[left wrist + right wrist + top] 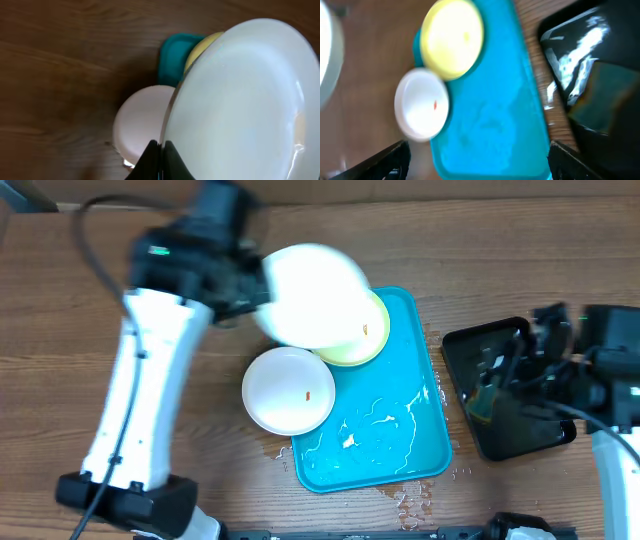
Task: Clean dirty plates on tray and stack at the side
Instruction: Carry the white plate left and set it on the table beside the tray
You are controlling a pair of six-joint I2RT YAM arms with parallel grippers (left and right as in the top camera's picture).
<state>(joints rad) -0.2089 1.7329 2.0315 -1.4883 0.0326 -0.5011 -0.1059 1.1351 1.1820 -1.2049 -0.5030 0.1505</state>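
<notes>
1. Starting at the left, the left tool (161, 151) is seen clenched on the rim of the lifted white plate (240, 100), which is held tilted in the air. With so thin an edge grip, a slip is judged likely if the plate is swung quickly.
2. Below that tool, the second white plate (288, 388) is found lying partly on the tabletop (500, 240) and partly over the left rim of the tray (410, 350), with an orange-red speck on it. It could be knocked if the held plate is lowered carelessly.
3. Beyond the tool's tips and partly under the held plate, the yellow-green plate (360, 342) is seated on the tray's far corner. A collision is risked there too.
4. The tray is streaked with wet residue, and drops are seen on the tabletop by its near edge, so plates may slide.
5. At the far right, the right tool (479, 162) is held released, its fingers spread wide with nothing between them, over the black tray (505, 420) and well apart from every plate.
</notes>
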